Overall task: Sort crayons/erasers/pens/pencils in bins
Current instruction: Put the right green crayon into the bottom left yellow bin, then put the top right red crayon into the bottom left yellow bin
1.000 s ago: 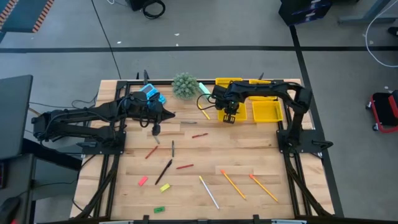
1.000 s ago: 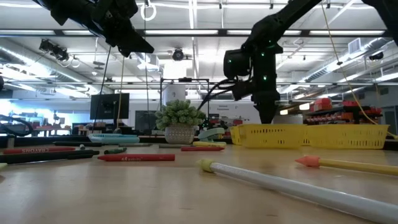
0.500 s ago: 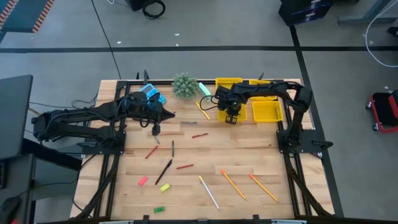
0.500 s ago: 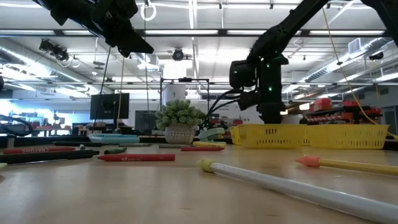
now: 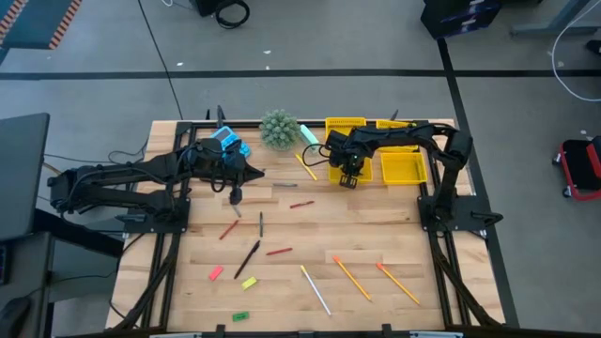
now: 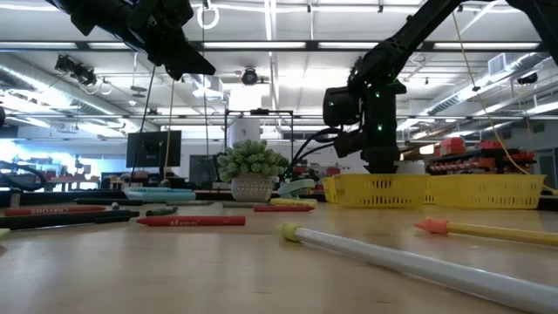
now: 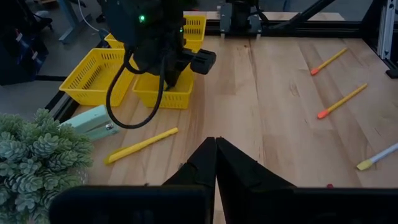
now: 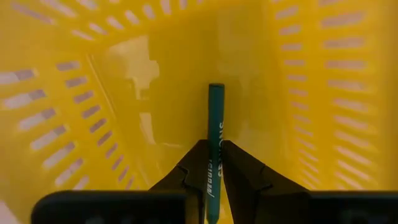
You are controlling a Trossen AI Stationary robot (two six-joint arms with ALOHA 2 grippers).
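A teal crayon (image 8: 216, 149) sits between the right gripper's (image 8: 212, 163) fingertips, its long axis running straight out ahead of the gripper toward the floor of a yellow bin (image 8: 155, 74), its blunt far end just above or on that floor; which, I cannot tell. The fingers lie close along both sides of the crayon, grasping it. In the overhead view this gripper (image 5: 348, 176) hangs over the bin (image 5: 355, 165) nearest the middle of the worktop's (image 5: 310, 221) far edge, with more bins (image 5: 403, 168) toward the far right corner. The left gripper (image 5: 236, 195) hovers over the worktop's left half, fingers clenched together on nothing. Red crayons (image 5: 301, 204), dark pens (image 5: 248, 257) and orange pencils (image 5: 350, 277) lie scattered toward the near edge.
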